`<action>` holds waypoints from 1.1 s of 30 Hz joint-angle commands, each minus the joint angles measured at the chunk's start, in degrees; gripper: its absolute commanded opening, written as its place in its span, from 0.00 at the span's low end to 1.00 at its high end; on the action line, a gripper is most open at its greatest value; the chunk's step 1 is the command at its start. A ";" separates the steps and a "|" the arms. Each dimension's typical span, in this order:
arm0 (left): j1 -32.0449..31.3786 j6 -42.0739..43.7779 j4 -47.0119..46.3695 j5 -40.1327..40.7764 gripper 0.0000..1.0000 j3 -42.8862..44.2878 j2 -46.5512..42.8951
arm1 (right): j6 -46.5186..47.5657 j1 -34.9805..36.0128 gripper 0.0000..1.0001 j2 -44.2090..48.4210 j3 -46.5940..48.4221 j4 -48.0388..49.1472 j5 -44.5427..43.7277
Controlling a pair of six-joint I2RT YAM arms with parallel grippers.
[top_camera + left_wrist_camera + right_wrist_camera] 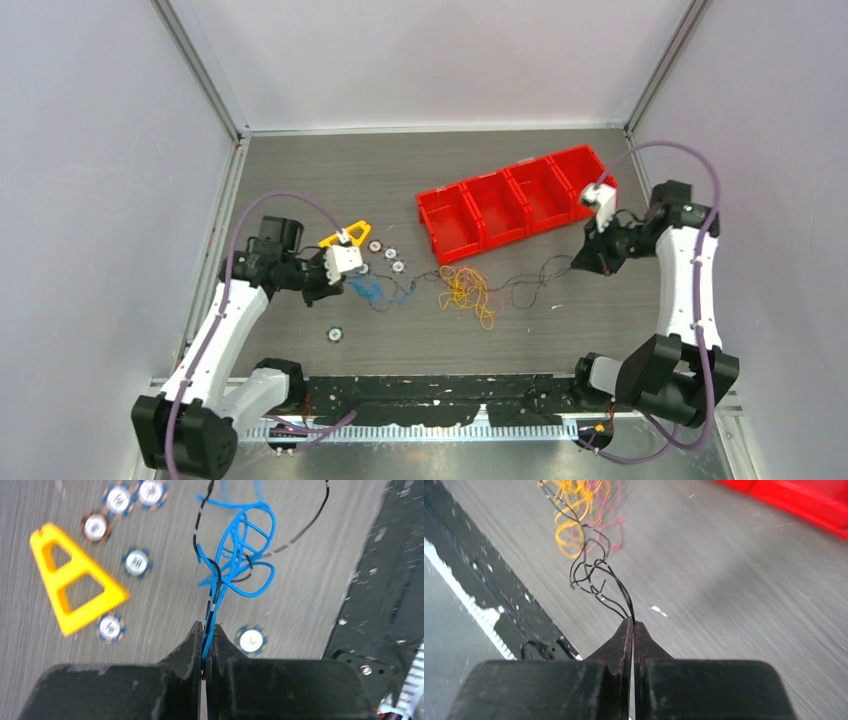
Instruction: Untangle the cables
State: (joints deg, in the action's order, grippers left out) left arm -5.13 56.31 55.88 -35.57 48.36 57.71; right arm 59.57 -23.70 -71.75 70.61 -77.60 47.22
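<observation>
1. Finds the left hand clenched on blue cables and one black strand, well above the counter, on the left.
2. Finds the right hand clenched on black cables, on the right, near the red bins.
3. Locates the yellow cables in a loose knot on the counter between both hands, with reddish strands mixed in.
4. Judges the opposed grips as meant to stretch the bundle sideways and draw blue and black clear of the yellow.
5. Notes small discs and a yellow triangular frame beside the blue loops.
6. Flags a risk of snagging these, or of tightening the knot under a hard pull.
</observation>
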 commanded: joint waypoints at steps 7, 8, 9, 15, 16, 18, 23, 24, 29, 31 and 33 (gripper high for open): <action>-11.78 -5.96 -6.91 8.46 0.50 -1.74 6.18 | -2.98 12.44 0.06 3.51 -8.86 9.61 -6.61; -11.57 -4.89 -5.38 7.55 0.58 -0.74 6.43 | -2.71 12.75 0.06 3.09 -8.02 8.26 -5.52; -11.35 -5.14 -4.77 4.93 0.65 0.33 5.51 | -2.66 13.21 0.06 2.48 -7.54 7.69 -2.52; -16.50 -28.74 -21.87 -11.40 1.00 5.02 -3.09 | -5.12 17.92 0.05 2.89 -1.75 3.76 11.58; -19.63 -30.74 -23.31 -10.43 1.00 6.99 -2.27 | -6.96 18.62 0.06 3.36 -0.42 4.45 12.59; -25.19 -34.29 -24.84 -7.75 0.97 9.85 0.23 | -10.31 20.37 0.06 3.88 1.22 6.35 16.08; -31.38 -42.15 -31.47 -6.83 0.85 13.67 7.70 | -13.23 23.57 0.05 4.89 5.63 6.85 20.08; -31.94 -42.74 -33.00 -7.14 0.84 13.95 8.78 | -13.28 24.51 0.05 5.39 6.10 6.68 20.87; -35.40 -45.89 -39.12 -10.38 0.77 16.27 12.97 | -16.48 27.65 0.06 8.39 7.83 8.23 21.41; -37.14 -46.82 -39.64 -10.18 0.72 17.95 14.33 | -18.71 28.90 0.05 9.39 8.19 9.93 21.34; -38.41 -46.76 -39.87 -10.19 0.67 18.77 15.39 | -21.90 29.95 0.05 10.25 8.41 12.56 21.37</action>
State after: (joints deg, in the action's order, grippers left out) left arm -41.01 12.60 22.17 -43.16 62.87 72.47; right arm 44.10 4.45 -63.96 76.47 -70.17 66.00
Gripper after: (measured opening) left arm 0.714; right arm 0.061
